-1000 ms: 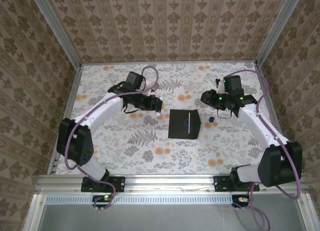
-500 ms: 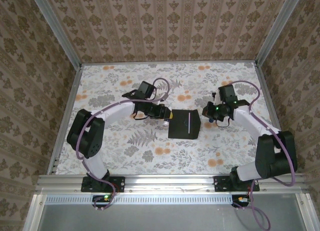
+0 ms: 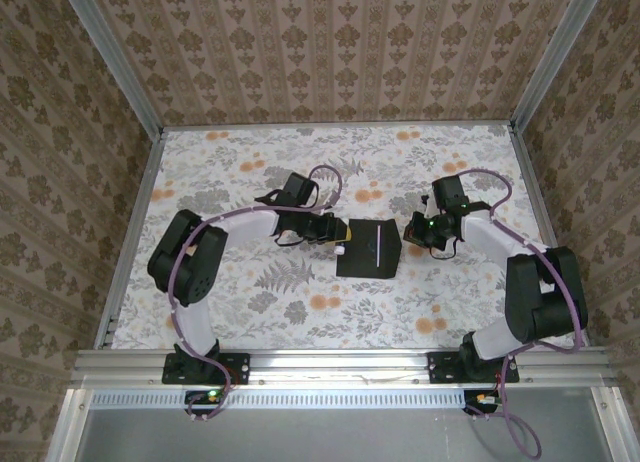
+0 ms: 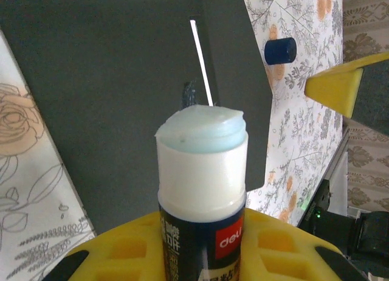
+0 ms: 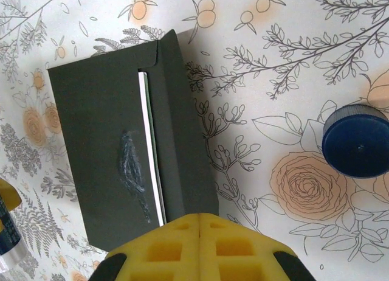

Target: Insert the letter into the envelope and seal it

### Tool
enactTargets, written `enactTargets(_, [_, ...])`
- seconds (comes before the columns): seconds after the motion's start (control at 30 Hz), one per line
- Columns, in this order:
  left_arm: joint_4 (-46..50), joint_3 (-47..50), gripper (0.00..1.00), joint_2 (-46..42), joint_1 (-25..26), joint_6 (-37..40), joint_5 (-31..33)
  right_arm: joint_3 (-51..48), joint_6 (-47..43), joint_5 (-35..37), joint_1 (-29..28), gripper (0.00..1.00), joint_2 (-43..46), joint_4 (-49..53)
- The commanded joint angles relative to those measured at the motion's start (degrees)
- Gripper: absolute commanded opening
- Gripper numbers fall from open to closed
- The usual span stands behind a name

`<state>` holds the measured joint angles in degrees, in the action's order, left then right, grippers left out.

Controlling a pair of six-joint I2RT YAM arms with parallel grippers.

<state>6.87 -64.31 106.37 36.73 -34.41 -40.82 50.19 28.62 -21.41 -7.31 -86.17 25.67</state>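
left gripper (image 3: 331, 233) clamped on glue stick (image 4: 202, 171), tip at envelope (image 3: 368, 249) edge | right gripper (image 5: 200, 231) pads together, empty | letter (image 5: 151, 153) edge showing under flap

The left hand (image 4: 203, 247) grips an uncapped glue stick (image 4: 202, 171), pale blue glue raised above its white collar. Beyond it the black envelope (image 4: 109, 80) lies on the floral table (image 4: 298, 129), with a white sliver of the letter (image 4: 200, 56) at the flap edge and a glue smear (image 4: 188, 93) beside it. A blue cap (image 4: 280, 50) sits just past the envelope's corner.
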Motion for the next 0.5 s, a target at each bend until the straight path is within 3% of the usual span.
enactTargets(0.0, [-3.67, 1.47, 0.00, 1.36, 0.14, -1.52, -1.74, -1.08, -1.02, 1.16, 0.36, 0.00, -0.77, -0.66])
enactTargets(0.47, [-6.08, 2.71, 0.00, 4.72, 0.26, -2.76, 0.23, -1.77, -1.63, 2.12, 0.35, 0.00, -2.50, -1.50])
